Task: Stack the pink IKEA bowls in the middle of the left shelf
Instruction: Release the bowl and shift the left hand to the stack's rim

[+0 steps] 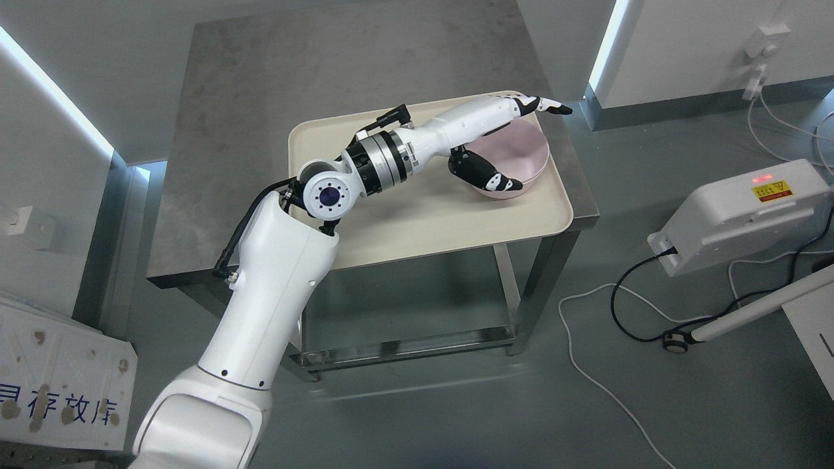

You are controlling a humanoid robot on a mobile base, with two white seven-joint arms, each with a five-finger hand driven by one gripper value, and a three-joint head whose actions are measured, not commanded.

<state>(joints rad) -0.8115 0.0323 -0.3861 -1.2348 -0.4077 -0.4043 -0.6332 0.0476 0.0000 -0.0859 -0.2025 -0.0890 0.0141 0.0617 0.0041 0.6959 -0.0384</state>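
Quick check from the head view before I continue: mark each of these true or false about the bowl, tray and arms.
1. The pink bowl sits on the cream tray. True.
2. The left hand is at the bowl, thumb on its outer wall. True.
3. The bowl is at the tray's left end. False: it is at the right end.
4. Both arms are working. False: only the left arm shows.
5. The tray lies on the grey table. True.

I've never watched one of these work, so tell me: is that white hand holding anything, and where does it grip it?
The left hand is at the pink bowl on the cream tray, thumb under the near rim, fingers reaching over the top. Whether the grip has closed cannot be told.
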